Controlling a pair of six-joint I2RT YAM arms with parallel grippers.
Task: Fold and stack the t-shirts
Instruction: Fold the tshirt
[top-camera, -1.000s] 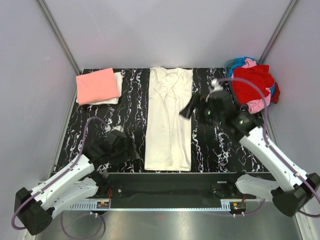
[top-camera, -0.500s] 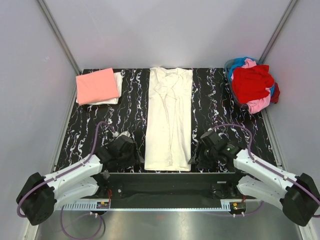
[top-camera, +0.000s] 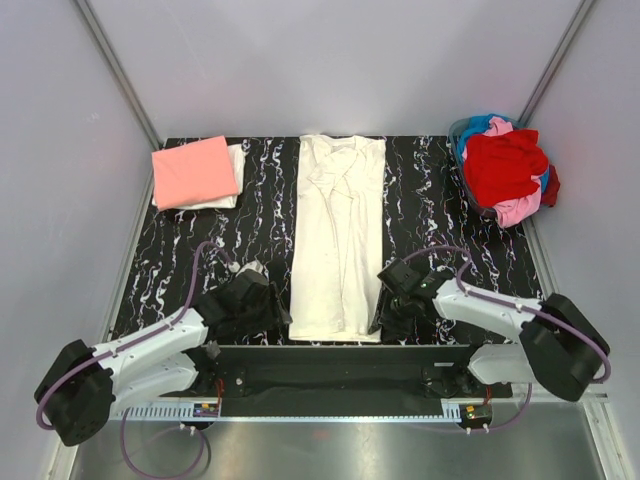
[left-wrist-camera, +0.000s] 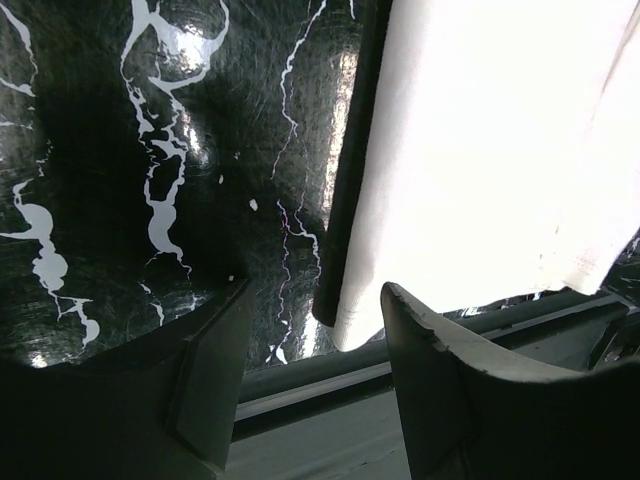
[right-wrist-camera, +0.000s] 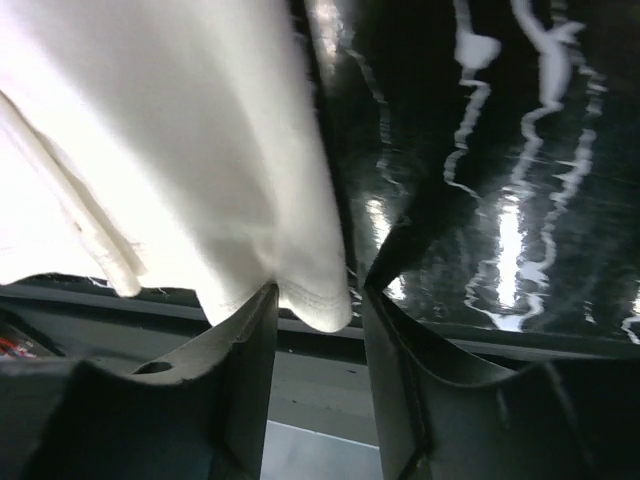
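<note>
A long cream t-shirt (top-camera: 337, 240) lies folded lengthwise down the middle of the black marbled table (top-camera: 430, 200). My left gripper (top-camera: 272, 312) is low at its near left hem corner. In the left wrist view that gripper (left-wrist-camera: 315, 290) is open, and the cream corner (left-wrist-camera: 350, 325) lies between the fingers without touching them. My right gripper (top-camera: 383, 318) is at the near right hem corner. That gripper (right-wrist-camera: 320, 292) is open too, the cream corner (right-wrist-camera: 320, 300) hanging in the gap and brushing the left finger (right-wrist-camera: 250, 350). A folded salmon-pink t-shirt (top-camera: 194, 170) rests on a white one (top-camera: 237, 165).
A heap of red, pink and blue t-shirts (top-camera: 505, 170) sits at the far right corner. The table's near edge and a metal rail (left-wrist-camera: 330, 385) run just under both grippers. Grey walls close in on three sides.
The right arm swung from the far right down to the cream shirt's near right corner. The left arm moved in to the near left corner. Both sets of jaws have narrowed.
</note>
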